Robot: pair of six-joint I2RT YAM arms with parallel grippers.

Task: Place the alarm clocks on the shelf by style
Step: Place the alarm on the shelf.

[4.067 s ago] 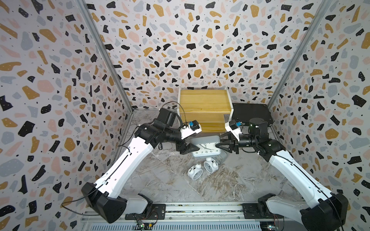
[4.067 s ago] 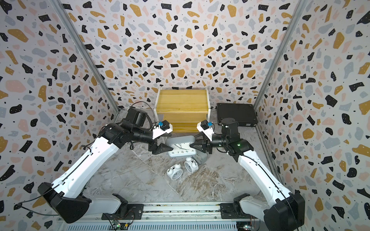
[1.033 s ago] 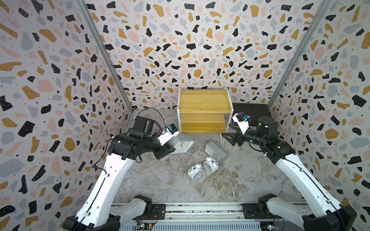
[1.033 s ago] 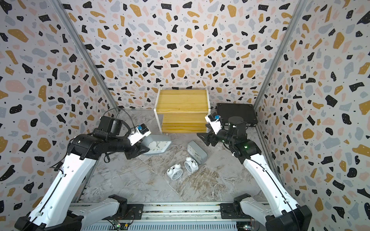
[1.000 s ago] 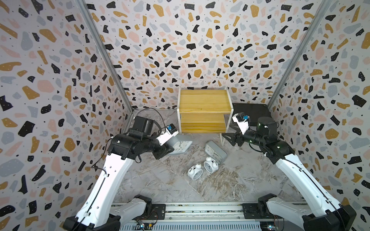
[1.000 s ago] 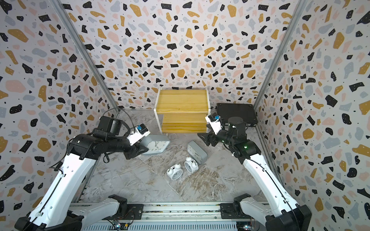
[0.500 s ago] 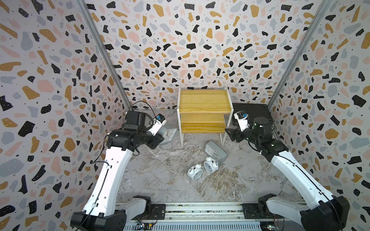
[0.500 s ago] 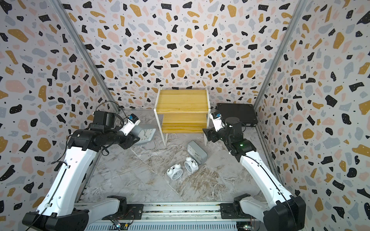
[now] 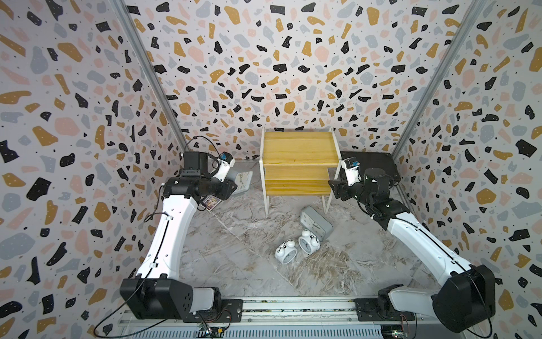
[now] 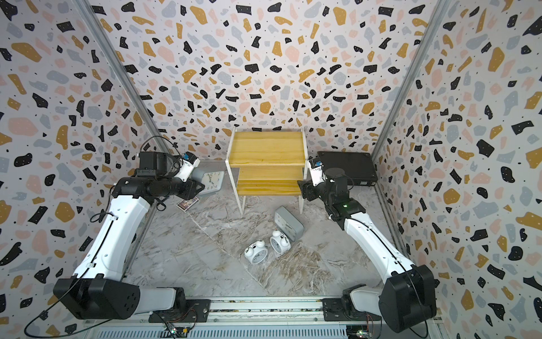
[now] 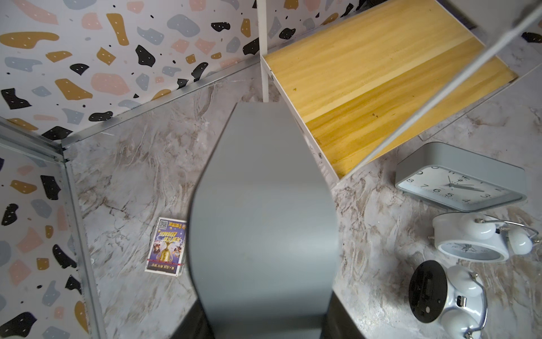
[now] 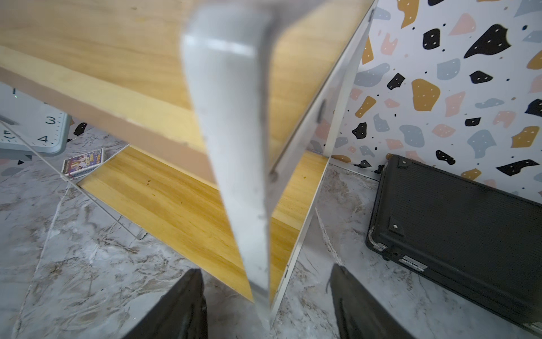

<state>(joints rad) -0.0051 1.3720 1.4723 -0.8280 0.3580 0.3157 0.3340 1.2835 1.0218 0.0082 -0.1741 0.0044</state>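
My left gripper (image 9: 232, 187) (image 10: 201, 187) is shut on a grey rectangular alarm clock (image 9: 242, 181) (image 10: 213, 180), held off the floor just left of the shelf (image 9: 297, 152) (image 10: 265, 149). In the left wrist view the clock's grey body (image 11: 264, 220) hides the jaws. My right gripper (image 9: 334, 187) (image 12: 265, 270) is open, its fingers (image 12: 181, 308) straddling the shelf's white front right leg (image 12: 234, 146) without touching it. On the floor lie a second grey clock (image 9: 316, 224) (image 11: 460, 182) and two white twin-bell clocks (image 9: 285, 251) (image 9: 308, 242). Both shelf boards are bare.
A flat black case (image 9: 369, 164) (image 12: 454, 220) lies against the back wall right of the shelf. A small printed card box (image 9: 211, 202) (image 11: 167, 246) sits on the floor under my left arm. Patterned walls close in on three sides.
My left arm has carried the grey clock from the middle of the floor back and left, beside the shelf. My right gripper has moved up to the shelf's front right leg.
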